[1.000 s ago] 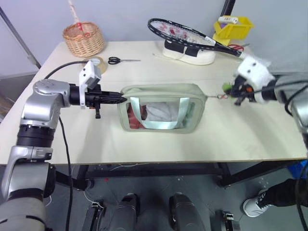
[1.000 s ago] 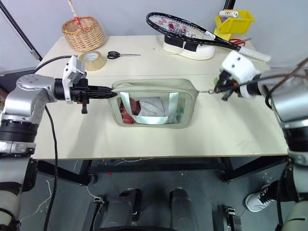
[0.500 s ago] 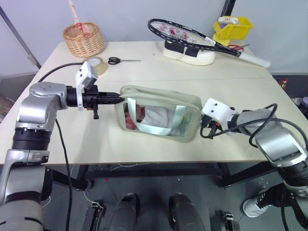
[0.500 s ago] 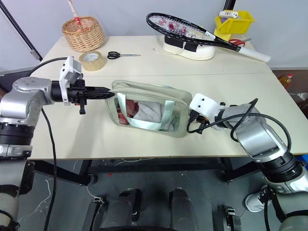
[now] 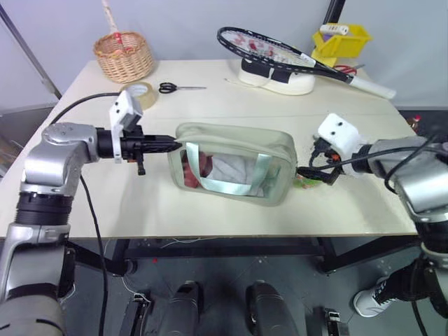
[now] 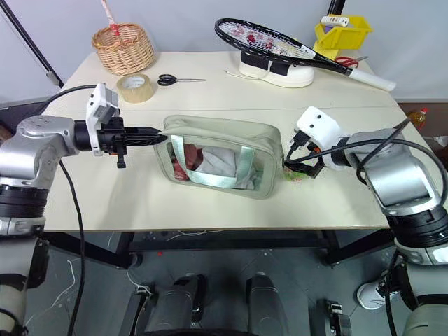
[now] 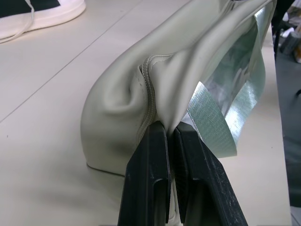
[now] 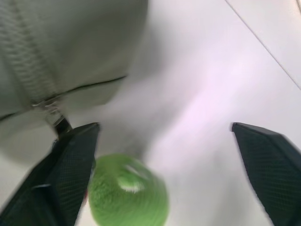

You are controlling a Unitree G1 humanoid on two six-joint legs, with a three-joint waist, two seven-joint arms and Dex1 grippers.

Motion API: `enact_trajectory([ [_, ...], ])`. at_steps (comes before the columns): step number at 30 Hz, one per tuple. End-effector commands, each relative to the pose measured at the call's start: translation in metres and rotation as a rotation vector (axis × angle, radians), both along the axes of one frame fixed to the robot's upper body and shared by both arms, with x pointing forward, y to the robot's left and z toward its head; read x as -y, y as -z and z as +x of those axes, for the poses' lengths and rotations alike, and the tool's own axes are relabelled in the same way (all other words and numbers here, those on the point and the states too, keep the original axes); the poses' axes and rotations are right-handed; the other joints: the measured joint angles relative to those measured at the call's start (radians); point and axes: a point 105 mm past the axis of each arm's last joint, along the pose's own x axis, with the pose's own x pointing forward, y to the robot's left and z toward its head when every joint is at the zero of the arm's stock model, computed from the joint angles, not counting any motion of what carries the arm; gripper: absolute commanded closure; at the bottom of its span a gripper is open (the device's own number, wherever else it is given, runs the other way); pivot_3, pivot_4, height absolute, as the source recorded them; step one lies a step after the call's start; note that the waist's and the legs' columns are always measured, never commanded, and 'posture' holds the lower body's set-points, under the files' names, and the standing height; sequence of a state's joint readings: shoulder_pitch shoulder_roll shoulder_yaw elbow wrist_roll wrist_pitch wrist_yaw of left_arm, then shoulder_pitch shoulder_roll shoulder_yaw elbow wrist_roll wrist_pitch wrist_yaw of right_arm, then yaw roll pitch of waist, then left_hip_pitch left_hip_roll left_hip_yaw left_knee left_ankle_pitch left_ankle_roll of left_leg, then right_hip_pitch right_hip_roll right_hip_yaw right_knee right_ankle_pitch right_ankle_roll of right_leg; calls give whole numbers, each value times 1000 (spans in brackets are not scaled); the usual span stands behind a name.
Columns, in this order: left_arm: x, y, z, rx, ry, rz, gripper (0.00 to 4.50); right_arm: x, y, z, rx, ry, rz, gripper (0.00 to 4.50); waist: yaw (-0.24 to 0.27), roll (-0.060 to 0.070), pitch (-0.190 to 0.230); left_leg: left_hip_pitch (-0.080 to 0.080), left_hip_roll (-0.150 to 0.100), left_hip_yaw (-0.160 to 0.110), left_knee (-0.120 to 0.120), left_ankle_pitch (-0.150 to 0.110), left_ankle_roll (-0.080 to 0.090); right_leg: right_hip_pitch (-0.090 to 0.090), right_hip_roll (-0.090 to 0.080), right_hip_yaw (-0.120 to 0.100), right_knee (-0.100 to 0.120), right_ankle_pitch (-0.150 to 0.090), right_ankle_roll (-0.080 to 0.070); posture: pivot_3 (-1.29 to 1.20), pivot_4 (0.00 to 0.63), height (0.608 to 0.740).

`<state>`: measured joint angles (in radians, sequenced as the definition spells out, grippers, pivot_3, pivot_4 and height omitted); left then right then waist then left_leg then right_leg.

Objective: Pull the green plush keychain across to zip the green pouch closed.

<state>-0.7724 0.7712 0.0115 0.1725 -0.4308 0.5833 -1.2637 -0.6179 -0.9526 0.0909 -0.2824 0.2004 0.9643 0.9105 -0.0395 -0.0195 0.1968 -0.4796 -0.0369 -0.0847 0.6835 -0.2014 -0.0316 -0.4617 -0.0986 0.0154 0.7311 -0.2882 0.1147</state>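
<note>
The bench (image 5: 231,98) carries everything, and at its centre lies the green pouch (image 5: 234,140), a sage fabric bag with a clear window showing red and white contents and 2 pale handle straps across the front. At 12 o'clock from the pouch sits a white shoe (image 5: 276,77) with a tennis racket (image 5: 280,52) laid over it; at 1 o'clock a yellow bin (image 5: 339,40); at 10 o'clock a wicker basket (image 5: 124,56), a tape roll (image 5: 142,92) and scissors (image 5: 171,87).

The left gripper (image 7: 171,141) reaches in from 9 o'clock, its fingers (image 7: 153,179) together and clamped on the fabric of the pouch's end, right at the foot of the zipper seam, anchoring the bag.

The right gripper (image 8: 164,155) sits at the pouch's 3 o'clock end with its fingers (image 8: 70,165) wide apart, gripping nothing. The green plush keychain (image 8: 128,197) lies loose on the bench just beside that end, close by 1 finger, linked to the zipper slider (image 8: 52,109), which sits at the end of its track.

Judging by the slider's place and the closed teeth along the top, the zip looks fully drawn and the charm released; what seems left is letting go at 9 o'clock and drawing both arms away.
</note>
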Motion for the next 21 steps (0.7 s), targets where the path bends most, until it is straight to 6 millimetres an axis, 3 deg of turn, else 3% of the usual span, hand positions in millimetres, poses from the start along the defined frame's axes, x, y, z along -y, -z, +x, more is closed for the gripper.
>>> enact_trajectory([
  [1,-3,-18,-13,10,18,-41,3370,-11,-23,-21,38,-117,51,0,0,0,0,0,0,0,0,0,0,0,0,0,0,0,0,0,150,659],
  [8,-29,-33,-28,23,18,4,39,-12,-42,-35,52,-211,147,0,-4,0,0,1,1,0,0,0,0,0,0,0,0,-1,-2,0,150,659],
  [15,-57,-49,-40,-10,-6,-24,39,-14,-60,-53,49,-324,248,0,4,0,0,0,1,0,0,0,0,1,0,0,-2,-2,-3,0,150,659],
  [21,-59,-49,-46,-9,5,-15,39,-1,-64,-52,65,-305,246,0,6,0,0,0,1,1,0,0,0,2,-1,0,-5,-2,-4,0,150,659],
])
